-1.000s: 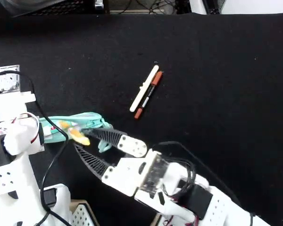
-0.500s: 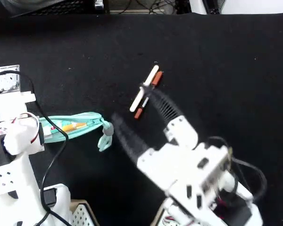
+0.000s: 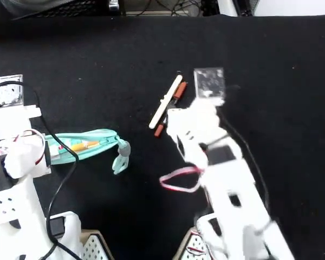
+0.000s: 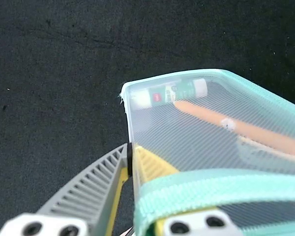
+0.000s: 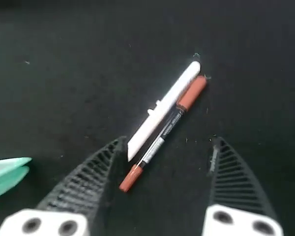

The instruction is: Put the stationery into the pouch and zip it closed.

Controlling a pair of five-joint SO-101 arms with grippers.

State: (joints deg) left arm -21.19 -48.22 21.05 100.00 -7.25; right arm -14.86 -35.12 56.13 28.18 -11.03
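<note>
Teal mesh zip pouch [image 3: 89,143], clamped at left

Left gripper [image 4: 132,164]: closed on the pouch's edge. Pouch is held above the black cloth table [image 3: 271,59] and contains an orange pen [image 4: 236,129] and a green-labelled tube [image 4: 172,93]. Centre: white plastic pen [image 3: 166,102] touching red-capped black marker [image 3: 171,110]. Right gripper [image 5: 168,142]: spread wide above both.

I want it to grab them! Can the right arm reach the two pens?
Probably yes: the right arm has its jaws open, and the white pen and red marker lie bare between them.
</note>
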